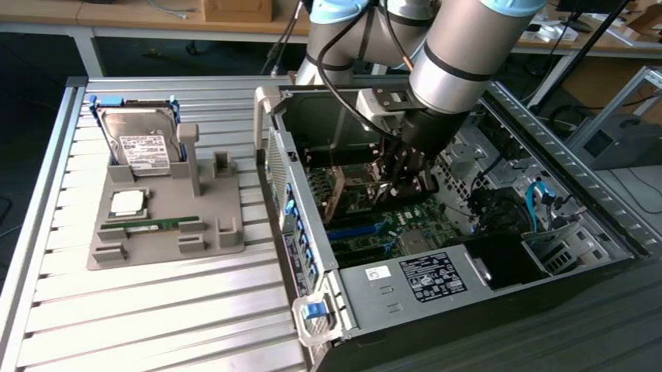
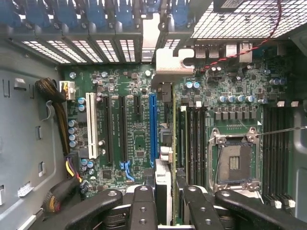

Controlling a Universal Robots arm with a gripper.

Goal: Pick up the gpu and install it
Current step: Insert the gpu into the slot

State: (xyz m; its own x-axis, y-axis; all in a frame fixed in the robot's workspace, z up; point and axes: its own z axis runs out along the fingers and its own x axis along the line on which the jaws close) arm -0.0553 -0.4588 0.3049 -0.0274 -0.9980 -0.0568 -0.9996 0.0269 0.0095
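Two black fingers (image 2: 143, 211) of the gripper (image 2: 165, 208) clamp the gpu (image 2: 164, 158) edge-on, its silvery end bracket (image 2: 173, 60) pointing toward the case's rear slot openings (image 2: 96, 48). In the exterior view the gripper (image 1: 405, 174) hangs inside the open computer case (image 1: 579, 201), low over the motherboard (image 2: 134, 143). The card sits just beside the long blue expansion slot (image 2: 152, 129), between it and the memory slots (image 2: 192, 139). To seat it well, the card should probably stay upright, line its lower edge along the slot, and go straight down with even pressure. Beyond lies the empty CPU socket (image 2: 235, 160).
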